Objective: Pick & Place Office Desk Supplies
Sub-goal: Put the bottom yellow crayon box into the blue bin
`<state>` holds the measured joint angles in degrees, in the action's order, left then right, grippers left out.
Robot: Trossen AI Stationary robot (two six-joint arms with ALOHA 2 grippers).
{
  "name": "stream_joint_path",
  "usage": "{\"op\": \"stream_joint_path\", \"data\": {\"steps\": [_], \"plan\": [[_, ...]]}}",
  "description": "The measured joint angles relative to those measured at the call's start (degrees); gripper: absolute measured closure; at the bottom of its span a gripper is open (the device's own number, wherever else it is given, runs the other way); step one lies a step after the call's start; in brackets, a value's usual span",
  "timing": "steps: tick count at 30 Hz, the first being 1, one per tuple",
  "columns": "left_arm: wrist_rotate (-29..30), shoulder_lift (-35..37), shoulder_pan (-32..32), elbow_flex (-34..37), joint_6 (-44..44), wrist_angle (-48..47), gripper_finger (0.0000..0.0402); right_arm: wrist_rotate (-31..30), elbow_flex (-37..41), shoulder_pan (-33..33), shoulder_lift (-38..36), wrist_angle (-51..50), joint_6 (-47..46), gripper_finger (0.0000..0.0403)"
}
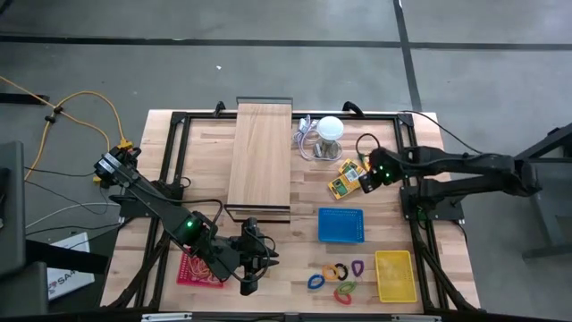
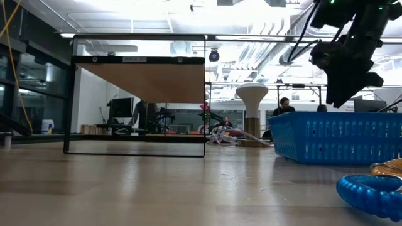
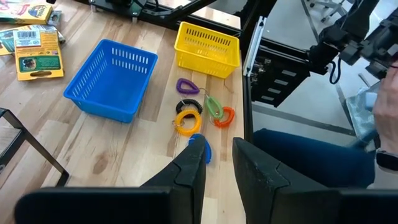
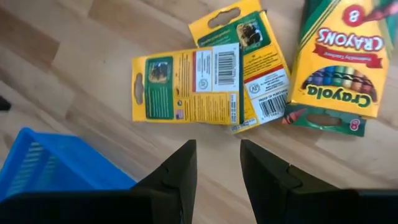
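Your right gripper (image 4: 217, 165) hangs over the printed card packs (image 1: 344, 179) at centre right of the high view, fingers parted a narrow gap, holding nothing. The wrist view shows two flat yellow packs (image 4: 186, 84) overlapping, beside a glossy crayon box (image 4: 339, 59), on grained wood.

Your left gripper (image 3: 217, 165) sits at lower centre of the high view, fingers slightly apart, empty. The coiled plastic loop clips (image 1: 335, 277) lie at lower right, in front of the slatted blue basket (image 1: 341, 225) and left of the yellow basket (image 1: 395, 275).
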<state>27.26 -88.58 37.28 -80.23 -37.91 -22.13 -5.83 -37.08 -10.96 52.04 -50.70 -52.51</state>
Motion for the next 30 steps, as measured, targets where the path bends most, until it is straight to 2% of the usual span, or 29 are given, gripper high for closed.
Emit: {"op": "stream_joint_path", "data": {"steps": [8, 15, 22, 27, 30], "plan": [[0.0, 0.0, 0.0, 0.0, 0.0, 0.0, 0.0325, -13.5, 0.5, 9.4, -0.1, 0.9, -16.5, 0.0292], [0.0, 0.0, 0.0, 0.0, 0.0, 0.0, 0.0325, -23.1, 4.9, 19.1, -0.1, 6.2, -33.4, 0.0292], [0.0, 0.0, 0.0, 0.0, 0.0, 0.0, 0.0325, -34.5, 12.1, 26.9, 0.0, 15.5, -50.9, 0.0292], [0.0, 0.0, 0.0, 0.0, 0.0, 0.0, 0.0325, -45.8, 17.7, 31.2, 0.0, 25.2, -59.4, 0.0292], [0.0, 0.0, 0.0, 0.0, 0.0, 0.0, 0.0325, -50.4, 21.4, 33.2, 0.9, 33.6, -61.9, 0.0292]]}}
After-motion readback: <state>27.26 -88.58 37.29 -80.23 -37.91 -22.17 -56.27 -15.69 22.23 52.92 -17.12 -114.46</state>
